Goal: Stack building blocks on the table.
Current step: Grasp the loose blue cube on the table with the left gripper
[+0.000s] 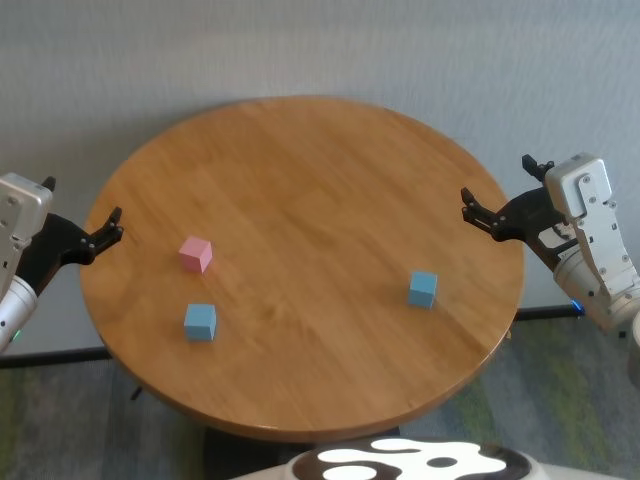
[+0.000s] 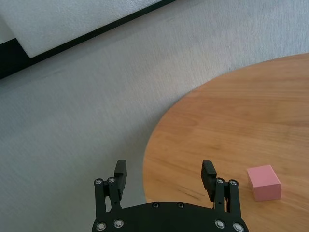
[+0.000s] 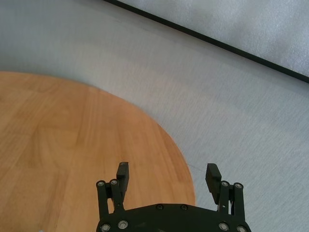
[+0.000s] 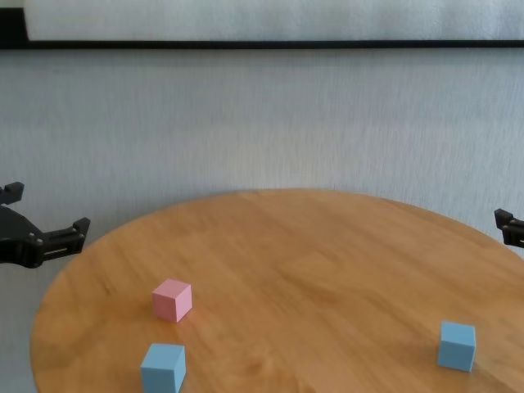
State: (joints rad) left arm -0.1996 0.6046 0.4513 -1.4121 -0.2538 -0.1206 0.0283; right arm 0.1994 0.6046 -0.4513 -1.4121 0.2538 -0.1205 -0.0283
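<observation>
From the head view, the round counter (image 1: 300,200) carries a pink block (image 1: 196,254) at nine o'clock, one blue block (image 1: 200,321) just nearer, another blue block (image 1: 422,289) at four o'clock. The left tool (image 1: 112,224) hangs spread at the nine o'clock rim, the right tool (image 1: 472,207) spread at three o'clock. Left wrist view: the pink block lies just beside the spread fingers (image 2: 208,175), apart

Colours on my wood-grain table (image 1: 300,200)

One pink cube (image 1: 196,254), two light blue cubes (image 1: 200,321) (image 1: 422,289), light-brown top, my black grippers (image 1: 105,228) (image 1: 478,212).
</observation>
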